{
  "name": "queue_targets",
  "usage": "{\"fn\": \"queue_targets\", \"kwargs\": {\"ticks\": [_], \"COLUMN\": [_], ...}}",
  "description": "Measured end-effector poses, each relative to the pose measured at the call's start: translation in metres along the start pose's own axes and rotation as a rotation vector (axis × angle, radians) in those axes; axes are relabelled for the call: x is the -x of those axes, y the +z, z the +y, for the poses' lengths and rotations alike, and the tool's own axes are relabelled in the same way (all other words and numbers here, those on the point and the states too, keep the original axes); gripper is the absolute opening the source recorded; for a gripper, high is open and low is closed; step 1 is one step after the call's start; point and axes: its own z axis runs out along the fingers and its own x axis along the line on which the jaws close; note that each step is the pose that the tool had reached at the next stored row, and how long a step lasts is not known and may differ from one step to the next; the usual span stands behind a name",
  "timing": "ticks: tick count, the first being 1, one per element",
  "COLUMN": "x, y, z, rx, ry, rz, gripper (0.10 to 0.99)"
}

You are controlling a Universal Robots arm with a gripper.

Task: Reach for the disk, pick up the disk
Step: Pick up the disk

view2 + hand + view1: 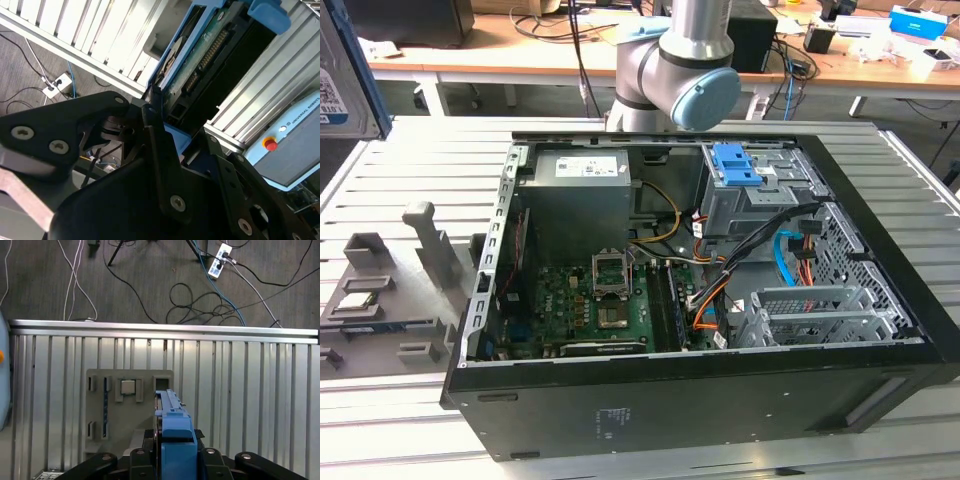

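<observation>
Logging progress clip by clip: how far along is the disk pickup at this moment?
Done: the reach and grasp look complete. In the first wrist view the pincer is shut on the disk, which is held edge-on.
In hand: the disk hangs in the air above the grey holder on the slatted table, so it appears lifted.
Left: nothing of the pickup that these views show.

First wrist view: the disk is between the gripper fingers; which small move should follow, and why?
Probably a sideways move, to the right in the exterior view, at about the same height, gripper shut. The disk stands edge-on in its grasp, apart from the grey fixture plate on the slatted table below, so the grasp looks made and the disk is already well clear.
</observation>
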Motion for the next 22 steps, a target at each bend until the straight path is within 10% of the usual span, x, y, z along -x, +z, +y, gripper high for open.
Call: {"fn": "queue_targets", "kwargs": {"ticks": [9,22], "x": [-0.0002,-0.0021], "y": [-0.0022,-0.0043], "z": [-0.0072,-0.0625], "rx": [0.0,0.001], "ry": [0.0,0.0], "rz": [0.0002,0.0016], "gripper": [0.369,0.369]}}
